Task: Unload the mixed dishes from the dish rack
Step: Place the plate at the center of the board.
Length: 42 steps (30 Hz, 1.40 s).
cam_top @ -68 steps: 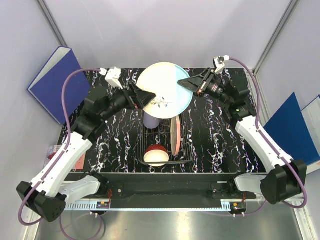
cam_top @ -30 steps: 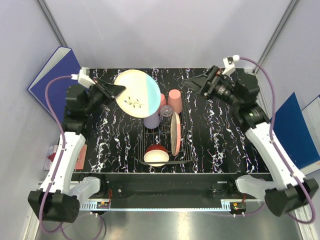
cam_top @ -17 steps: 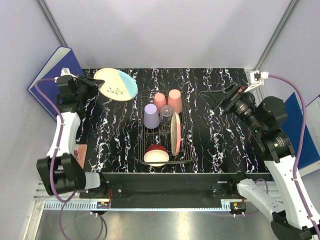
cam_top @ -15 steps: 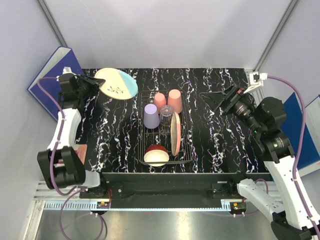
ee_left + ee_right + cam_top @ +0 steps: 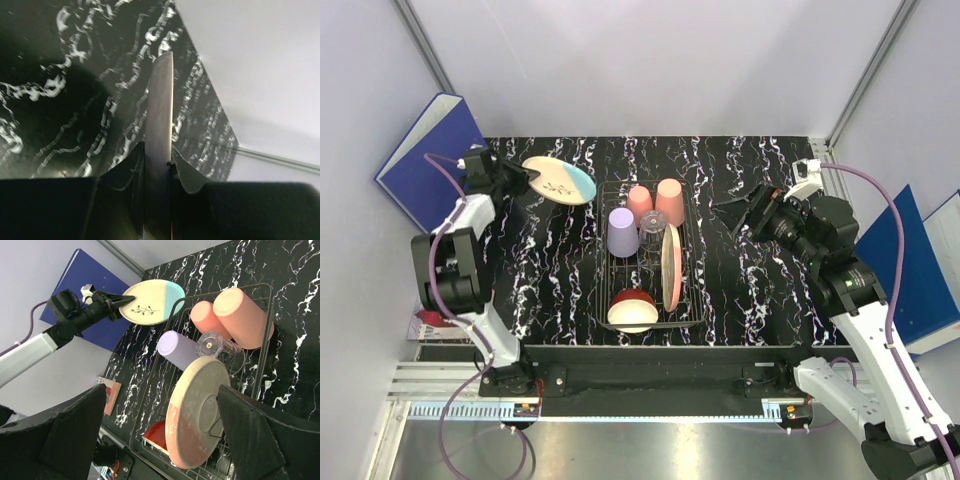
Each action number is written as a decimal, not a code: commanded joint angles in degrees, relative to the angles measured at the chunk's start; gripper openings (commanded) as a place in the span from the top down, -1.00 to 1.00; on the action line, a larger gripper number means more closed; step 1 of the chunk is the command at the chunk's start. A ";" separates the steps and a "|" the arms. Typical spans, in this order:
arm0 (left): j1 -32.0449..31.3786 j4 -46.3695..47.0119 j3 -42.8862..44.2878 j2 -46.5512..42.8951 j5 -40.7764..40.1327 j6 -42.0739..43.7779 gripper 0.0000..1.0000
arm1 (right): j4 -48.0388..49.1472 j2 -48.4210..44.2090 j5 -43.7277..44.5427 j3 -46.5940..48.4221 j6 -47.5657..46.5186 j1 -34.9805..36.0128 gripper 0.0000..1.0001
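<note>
grips the round blue-and-cream ceramic plate point(image 5: 560, 180) by its rim with the left gripper point(image 5: 523, 177), jaws pinching the edge, at the far left of the black marbled table point(image 5: 550, 280), apart from the rectangular wire dish rack point(image 5: 683, 300). holds the right gripper point(image 5: 728, 205) right of the rack, jaws spread wide. in the rack: upright salmon-pink plate point(image 5: 671, 268), red bowl point(image 5: 632, 308), lavender cup point(image 5: 623, 232), two salmon-pink cups point(image 5: 669, 202), clear glass point(image 5: 651, 225).
</note>
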 commanded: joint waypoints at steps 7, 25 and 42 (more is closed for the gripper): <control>0.13 7.86 10.00 7.58 -0.26 0.68 1.00 | 1.18 -0.93 2.81 -1.35 -2.90 0.11 -0.99; -0.39 -1.99 24.85 24.46 0.27 -1.17 1.00 | 1.00 0.04 3.77 -2.14 -3.51 0.11 -0.99; -1.89 -5.77 27.06 30.00 1.85 -0.99 0.69 | 0.91 1.62 4.39 -2.23 -3.95 0.11 -0.99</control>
